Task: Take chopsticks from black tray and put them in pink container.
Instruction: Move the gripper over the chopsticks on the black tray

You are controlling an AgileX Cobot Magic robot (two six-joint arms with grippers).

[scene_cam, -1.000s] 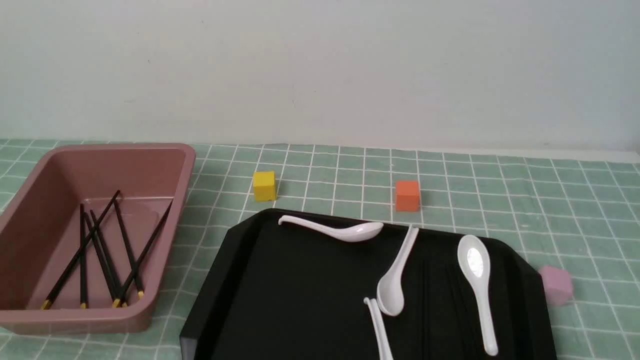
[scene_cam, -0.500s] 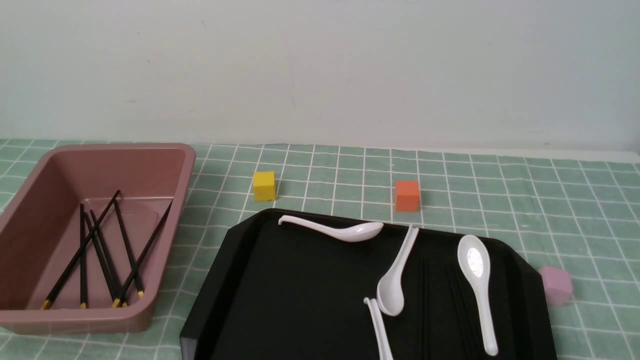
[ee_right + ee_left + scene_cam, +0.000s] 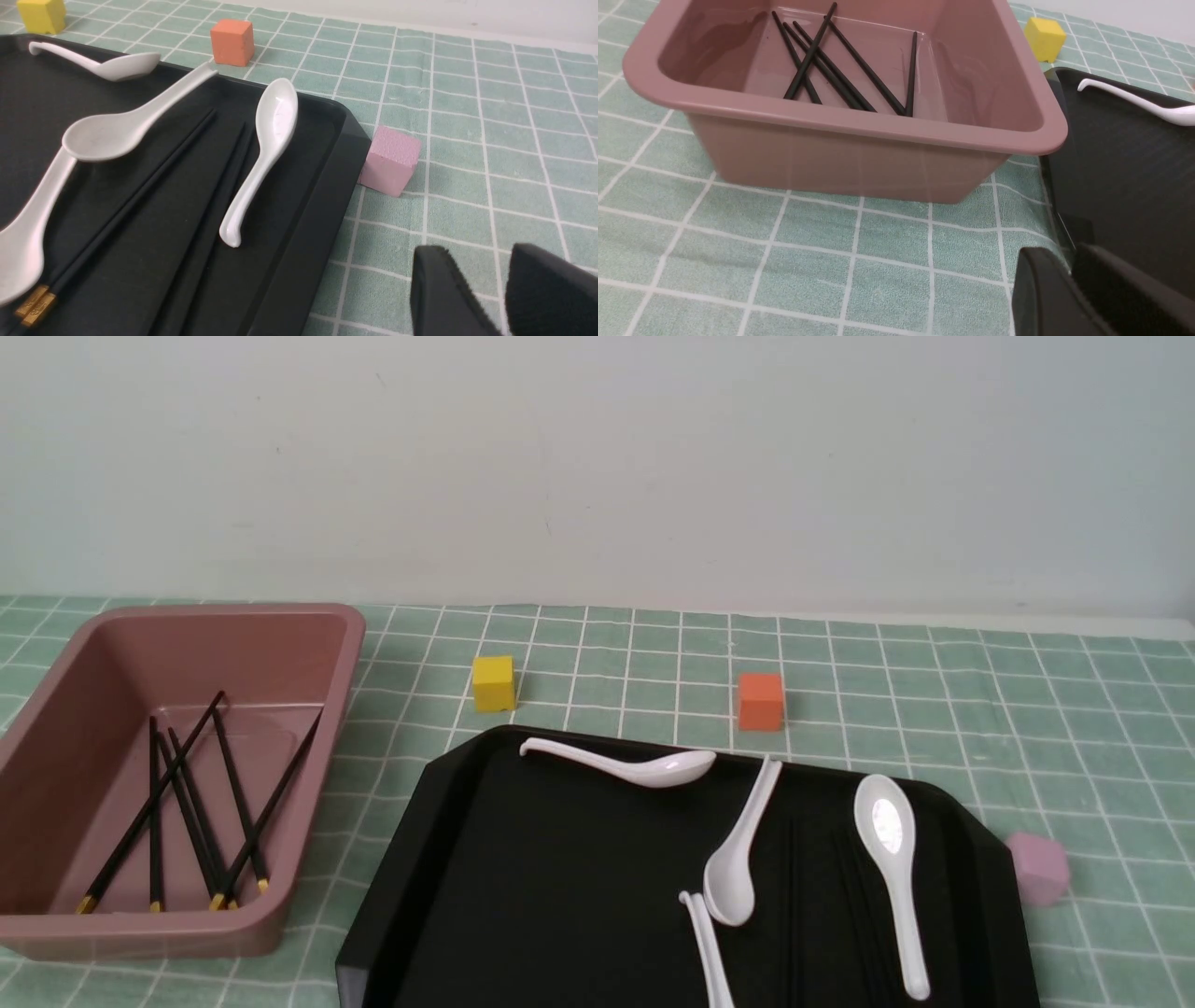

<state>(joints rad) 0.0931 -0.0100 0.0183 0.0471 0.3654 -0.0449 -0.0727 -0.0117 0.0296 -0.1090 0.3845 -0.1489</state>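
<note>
Nearest, the right gripper hung with jaws apart and empty above the checked cloth; on the left gripper the fingers sat so close that a gap could not be judged. Beyond, chopsticks lay in the black tray among white spoons. Farther left, more crossed on the floor of the pink container.

No visible change across the front view

yellow cube | orange cube | pink cube | white spoons — four | green checked cloth
</note>
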